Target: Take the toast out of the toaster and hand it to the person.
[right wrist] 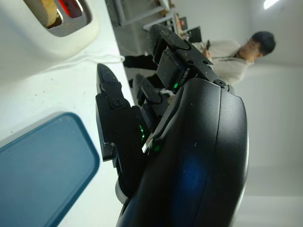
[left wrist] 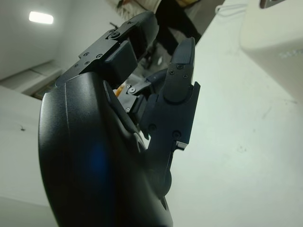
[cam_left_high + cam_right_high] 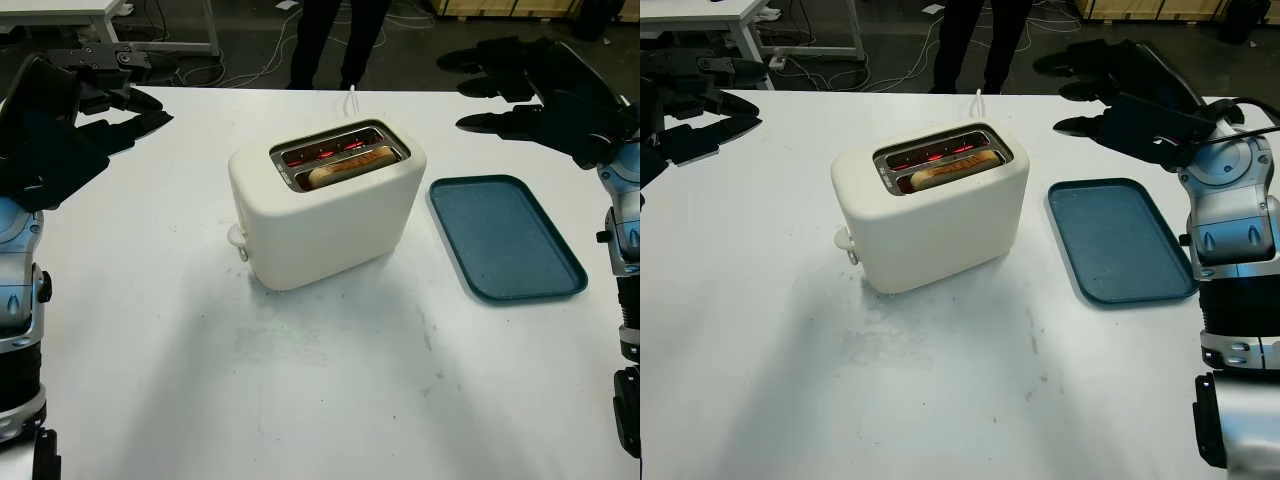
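Both hands are being held open above the white table (image 3: 300, 400): left hand (image 3: 60, 120) far left, right hand (image 3: 560, 110) over the blue tray (image 3: 505, 235). Toast (image 3: 350, 165) is sitting in the toaster (image 3: 325, 205), slots glowing red; a person (image 3: 335, 35) is standing behind.

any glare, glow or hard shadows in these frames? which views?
Left eye view: red glow from the elements inside the cream white toaster, beside the browned toast slice; soft shadow on the white table in front of the toaster. Left wrist view: bright ceiling light behind the open left robot hand. Right wrist view: green lights on the open right robot hand.
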Tool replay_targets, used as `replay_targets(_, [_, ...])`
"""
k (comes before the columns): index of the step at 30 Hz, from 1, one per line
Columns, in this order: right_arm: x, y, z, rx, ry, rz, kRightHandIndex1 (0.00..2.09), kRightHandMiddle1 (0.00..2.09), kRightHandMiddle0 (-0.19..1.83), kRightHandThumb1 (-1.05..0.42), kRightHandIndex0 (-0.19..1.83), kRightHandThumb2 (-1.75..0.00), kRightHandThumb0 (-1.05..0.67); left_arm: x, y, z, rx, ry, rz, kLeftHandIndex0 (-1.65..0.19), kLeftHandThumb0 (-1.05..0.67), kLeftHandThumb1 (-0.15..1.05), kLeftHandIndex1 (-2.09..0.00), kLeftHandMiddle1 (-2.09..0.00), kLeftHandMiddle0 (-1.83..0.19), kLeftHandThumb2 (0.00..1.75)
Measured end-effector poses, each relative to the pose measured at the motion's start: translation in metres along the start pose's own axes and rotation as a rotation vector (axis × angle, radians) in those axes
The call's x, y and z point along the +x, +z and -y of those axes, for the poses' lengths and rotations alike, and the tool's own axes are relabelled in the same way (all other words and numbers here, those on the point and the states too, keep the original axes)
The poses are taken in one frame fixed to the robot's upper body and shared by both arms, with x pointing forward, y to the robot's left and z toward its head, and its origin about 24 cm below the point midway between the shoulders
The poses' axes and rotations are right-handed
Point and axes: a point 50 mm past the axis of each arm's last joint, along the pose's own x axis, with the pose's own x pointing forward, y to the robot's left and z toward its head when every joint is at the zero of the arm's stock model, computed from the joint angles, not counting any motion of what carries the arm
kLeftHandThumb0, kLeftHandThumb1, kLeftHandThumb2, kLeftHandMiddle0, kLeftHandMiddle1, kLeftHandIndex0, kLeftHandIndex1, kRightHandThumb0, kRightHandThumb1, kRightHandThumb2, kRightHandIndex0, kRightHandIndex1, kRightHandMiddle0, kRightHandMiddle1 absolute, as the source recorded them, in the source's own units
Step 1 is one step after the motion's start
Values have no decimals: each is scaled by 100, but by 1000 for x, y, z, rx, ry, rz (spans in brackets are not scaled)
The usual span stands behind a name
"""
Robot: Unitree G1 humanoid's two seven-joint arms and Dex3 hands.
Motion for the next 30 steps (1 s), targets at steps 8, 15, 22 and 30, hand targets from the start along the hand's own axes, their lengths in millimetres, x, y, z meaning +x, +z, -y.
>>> replay_targets(8, [-1, -2, -2, 4, 5, -6, 3, 1, 63, -92, 69, -4, -6, 1, -3, 10, -47, -14, -29, -80, -29, 92, -9, -78, -57, 5])
replay_targets(15, [-1, 1, -5, -53, 10, -10, 3, 1, 64, -92, 71, -2, -8, 1, -2, 13, -55, -23, -45, -79, -27, 92, -9, -82, -53, 9])
replay_targets(22, [-2, 1, -2, -13, -3, 10, 2, 0, 62, -92, 69, -4, -2, -1, -2, 16, -80, -19, -64, -78, -27, 92, -9, -85, -50, 9])
replay_targets(30, [-4, -2, -5, -12, -5, 3, 2, 1, 63, -92, 69, -5, -6, -2, 0, 16, -84, -15, -71, -77, -27, 92, -9, -88, -48, 11])
